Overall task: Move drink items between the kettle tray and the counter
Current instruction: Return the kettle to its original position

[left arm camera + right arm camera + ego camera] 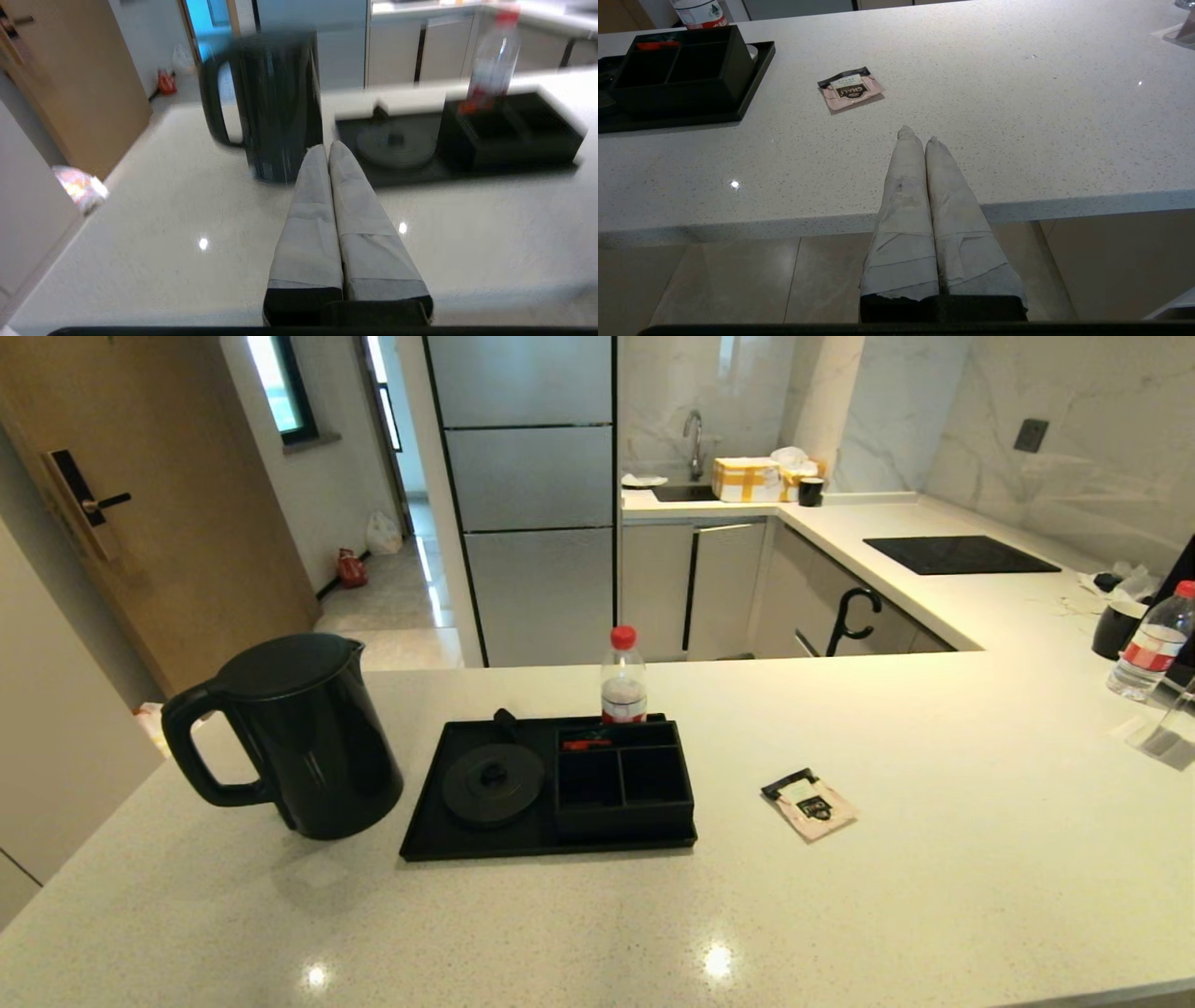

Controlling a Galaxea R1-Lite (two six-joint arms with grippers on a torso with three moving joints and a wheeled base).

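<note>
The matte-black kettle (294,733) stands on the counter (934,896) just left of the black tray (429,821), off its round base (493,784). The pale-pink sachet (810,803) lies flat on the counter to the right of the tray. Neither arm shows in the head view. My left gripper (327,148) is shut and empty, above the counter a little short of the kettle (275,102). My right gripper (919,135) is shut and empty at the counter's near edge, short of the sachet (851,87).
A clear red-capped bottle (623,677) stands behind the tray's three-compartment box (624,784), which holds a small red item (586,744). At the far right are another bottle (1150,644), a black cup (1117,628) and a clear stand (1167,733).
</note>
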